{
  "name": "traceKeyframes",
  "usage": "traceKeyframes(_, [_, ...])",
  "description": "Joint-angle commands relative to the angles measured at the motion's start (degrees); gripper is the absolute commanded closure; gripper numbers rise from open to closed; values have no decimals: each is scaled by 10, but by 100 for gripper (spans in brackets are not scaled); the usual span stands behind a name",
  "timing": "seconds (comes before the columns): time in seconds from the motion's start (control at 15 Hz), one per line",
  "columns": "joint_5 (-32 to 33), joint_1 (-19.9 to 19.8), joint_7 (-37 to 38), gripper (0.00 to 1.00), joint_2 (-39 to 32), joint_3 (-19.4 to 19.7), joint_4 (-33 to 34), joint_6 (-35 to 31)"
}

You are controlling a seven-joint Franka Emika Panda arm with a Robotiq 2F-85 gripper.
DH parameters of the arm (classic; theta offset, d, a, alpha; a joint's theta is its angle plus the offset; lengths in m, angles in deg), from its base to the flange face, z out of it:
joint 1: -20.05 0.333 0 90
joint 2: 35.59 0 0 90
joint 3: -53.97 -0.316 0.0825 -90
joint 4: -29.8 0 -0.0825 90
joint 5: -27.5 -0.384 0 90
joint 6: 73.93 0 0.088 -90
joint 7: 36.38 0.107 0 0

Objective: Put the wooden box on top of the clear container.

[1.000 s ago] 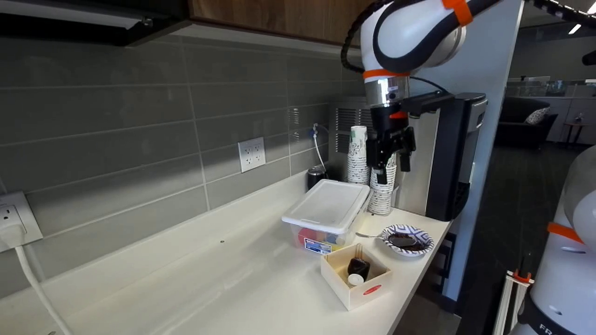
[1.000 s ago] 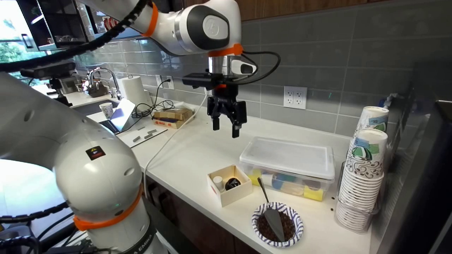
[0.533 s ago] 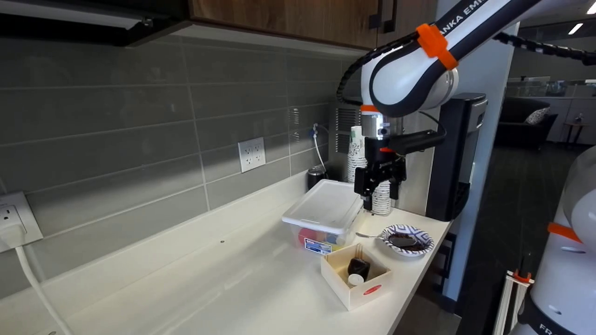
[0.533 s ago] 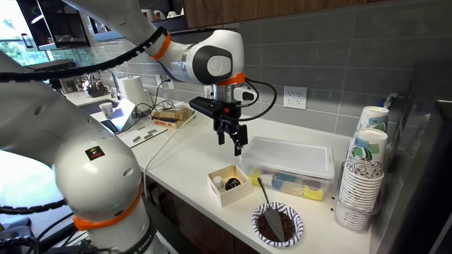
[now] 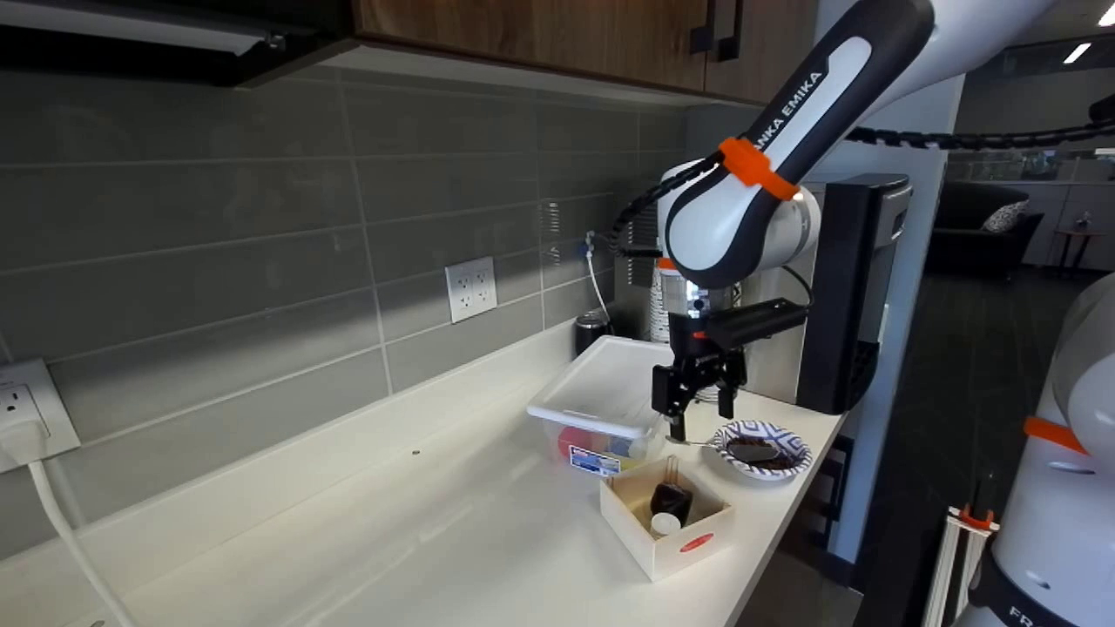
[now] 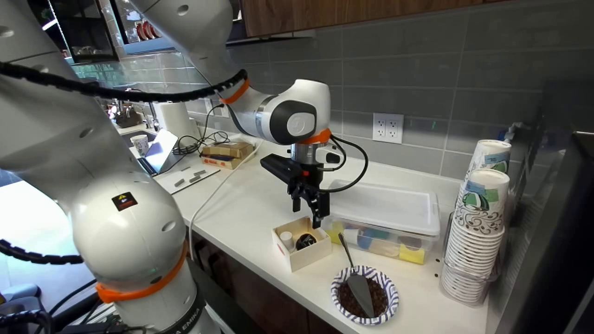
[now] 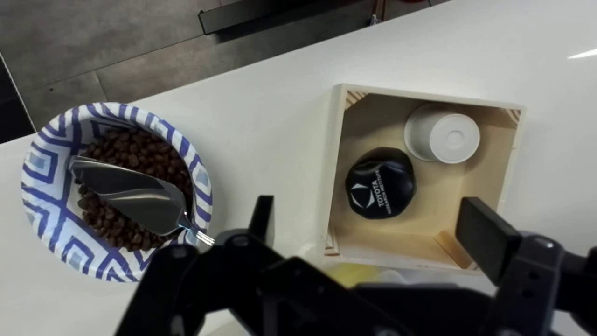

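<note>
The pale wooden box (image 5: 629, 533) stands upright on the counter, in both exterior views (image 6: 312, 258). It holds a black-wrapped round item (image 7: 380, 184) and a white cup-like item (image 7: 443, 134). The clear container (image 6: 383, 208), with its flat white lid, stands right behind the box; its lid also shows in an exterior view (image 5: 597, 392), partly behind the gripper. My gripper (image 6: 306, 213) is open and empty, above the box's container-side edge. In the wrist view (image 7: 371, 221), one finger is left of the box outline and the other overlaps its lower right corner.
A blue-and-white patterned bowl (image 7: 42, 165) with coffee beans and a metal scoop stands beside the box near the counter's front edge. Tall stacks of paper cups (image 6: 473, 250) stand past the container. A tiled wall (image 5: 453, 331) runs behind, with a wooden cabinet (image 5: 523, 39) above.
The arm has come down steadily, bringing the gripper from high above the counter to just above the box. The gripper has stayed open. The box, container and bowl have not moved.
</note>
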Motion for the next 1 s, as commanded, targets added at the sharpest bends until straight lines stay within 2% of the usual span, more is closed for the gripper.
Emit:
traceKeyframes(0.0, [-10, -2, -4, 0, -49, 2, 0, -38])
traceKeyframes(0.6, [-14, -3, 3, 0, -149, 9, 1, -132])
traceKeyframes(0.93, [-9, -7, 14, 0, -178, 18, 2, -180])
